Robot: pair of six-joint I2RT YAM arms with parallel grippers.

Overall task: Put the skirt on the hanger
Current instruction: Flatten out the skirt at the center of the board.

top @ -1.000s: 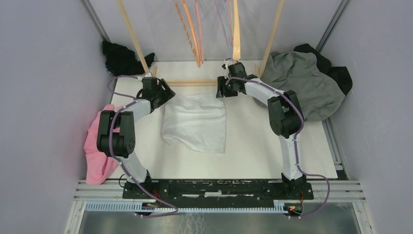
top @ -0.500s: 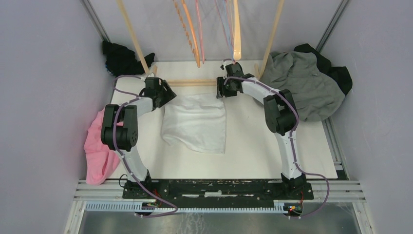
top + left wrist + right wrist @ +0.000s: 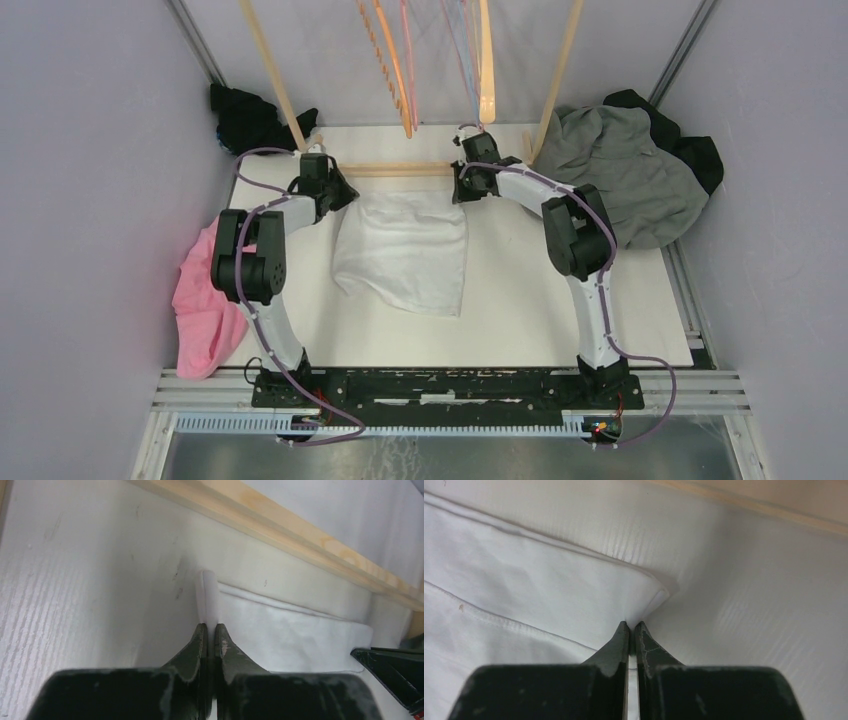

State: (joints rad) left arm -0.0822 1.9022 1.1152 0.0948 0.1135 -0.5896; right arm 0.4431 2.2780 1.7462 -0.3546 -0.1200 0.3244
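The white skirt (image 3: 402,250) lies flat on the table, its waistband toward the back. My left gripper (image 3: 344,193) is shut on the waistband's left corner; in the left wrist view the gripper (image 3: 208,626) pinches a raised fold of the skirt (image 3: 285,635). My right gripper (image 3: 459,186) is shut on the right corner; in the right wrist view the gripper (image 3: 632,624) has the skirt (image 3: 524,580) nipped between its tips. Several hangers (image 3: 396,70) hang from the rack above the table's back edge, among them a wooden hanger (image 3: 486,60).
The rack's wooden crossbar (image 3: 400,169) runs just behind both grippers, with slanted legs (image 3: 270,75) on either side. A pink garment (image 3: 200,300) lies at the left, a black garment (image 3: 250,115) at the back left, and a grey garment (image 3: 625,165) at the back right.
Both grippers were open over the waistband corners and have closed on them. The arms shifted only slightly; the skirt lies where it was.
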